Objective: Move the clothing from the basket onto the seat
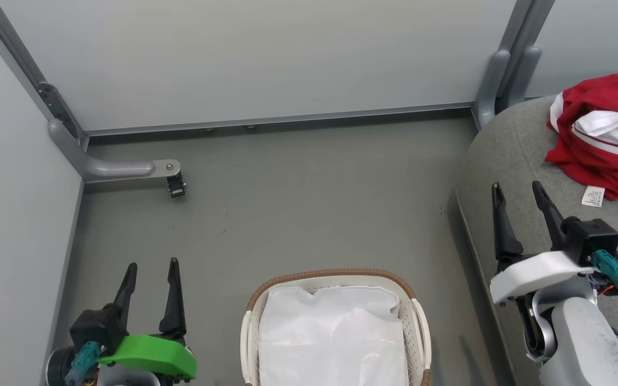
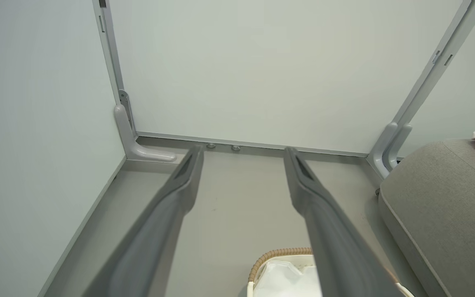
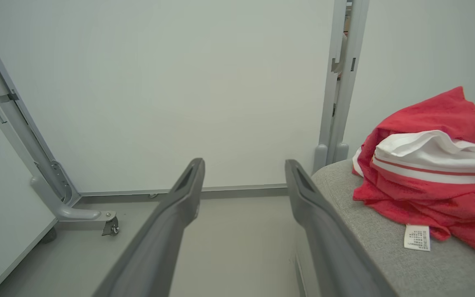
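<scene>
Red clothing (image 1: 607, 145) with white panels and red-white stripes lies heaped on the grey seat (image 1: 507, 155) at the right; the right wrist view shows the clothing (image 3: 431, 165) with a white label hanging from it. The white basket (image 1: 336, 279) with a brown rim stands on the floor at the bottom centre, holding just its white liner (image 1: 330, 332). My left gripper (image 1: 151, 265) is open over the floor, left of the basket. My right gripper (image 1: 518, 186) is open above the seat's near edge, left of the clothing, holding nothing. No "BULLS" lettering is visible.
Pale partition walls (image 1: 244, 59) close off the back and left. A grey bracket foot with a small caster (image 1: 172, 179) juts onto the grey floor at back left. Grey upright posts (image 1: 507, 80) stand at the back corner beside the seat.
</scene>
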`<state>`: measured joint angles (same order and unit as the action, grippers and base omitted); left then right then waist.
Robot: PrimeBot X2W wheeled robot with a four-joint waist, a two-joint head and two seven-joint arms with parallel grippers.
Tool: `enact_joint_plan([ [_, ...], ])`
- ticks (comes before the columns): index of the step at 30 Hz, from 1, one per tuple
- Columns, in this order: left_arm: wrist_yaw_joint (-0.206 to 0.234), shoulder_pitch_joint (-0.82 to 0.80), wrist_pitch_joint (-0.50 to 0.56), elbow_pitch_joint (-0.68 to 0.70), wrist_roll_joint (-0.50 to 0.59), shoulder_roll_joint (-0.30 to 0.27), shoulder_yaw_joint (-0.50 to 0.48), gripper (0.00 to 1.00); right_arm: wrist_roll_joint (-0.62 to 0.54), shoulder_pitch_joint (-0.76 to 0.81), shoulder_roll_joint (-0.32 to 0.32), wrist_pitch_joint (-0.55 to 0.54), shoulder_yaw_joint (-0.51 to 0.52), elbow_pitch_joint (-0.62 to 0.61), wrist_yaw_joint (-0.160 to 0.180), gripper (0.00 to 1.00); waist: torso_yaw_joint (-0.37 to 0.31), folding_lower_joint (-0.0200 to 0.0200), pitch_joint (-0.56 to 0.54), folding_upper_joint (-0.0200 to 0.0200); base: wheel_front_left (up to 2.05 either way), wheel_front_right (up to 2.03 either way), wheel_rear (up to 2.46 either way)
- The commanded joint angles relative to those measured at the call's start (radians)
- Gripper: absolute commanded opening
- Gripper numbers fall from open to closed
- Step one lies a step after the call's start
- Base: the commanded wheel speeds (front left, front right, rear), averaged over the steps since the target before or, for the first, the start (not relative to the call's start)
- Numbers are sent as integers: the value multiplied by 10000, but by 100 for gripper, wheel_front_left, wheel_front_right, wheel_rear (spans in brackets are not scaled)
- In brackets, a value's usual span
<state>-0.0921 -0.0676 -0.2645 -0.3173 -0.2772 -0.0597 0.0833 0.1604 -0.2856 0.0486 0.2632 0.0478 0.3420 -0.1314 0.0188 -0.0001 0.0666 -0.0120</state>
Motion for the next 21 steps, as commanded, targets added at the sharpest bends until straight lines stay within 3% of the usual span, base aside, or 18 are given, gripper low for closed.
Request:
enact_joint_plan([
  [1,1,206,5,83,97,4,-141,100,170,305,37,22,-51,-87,15,100,-56,1,-55,120,0,0,0],
  [13,-154,822,5,273,-71,90,-285,100,96,1606,43,22,-565,-523,15,100,-137,1,-265,120,0,0,0],
  [21,7,1099,5,430,-268,89,-174,100,35,1765,37,22,-667,-567,15,100,-176,1,-355,120,0,0,0],
])
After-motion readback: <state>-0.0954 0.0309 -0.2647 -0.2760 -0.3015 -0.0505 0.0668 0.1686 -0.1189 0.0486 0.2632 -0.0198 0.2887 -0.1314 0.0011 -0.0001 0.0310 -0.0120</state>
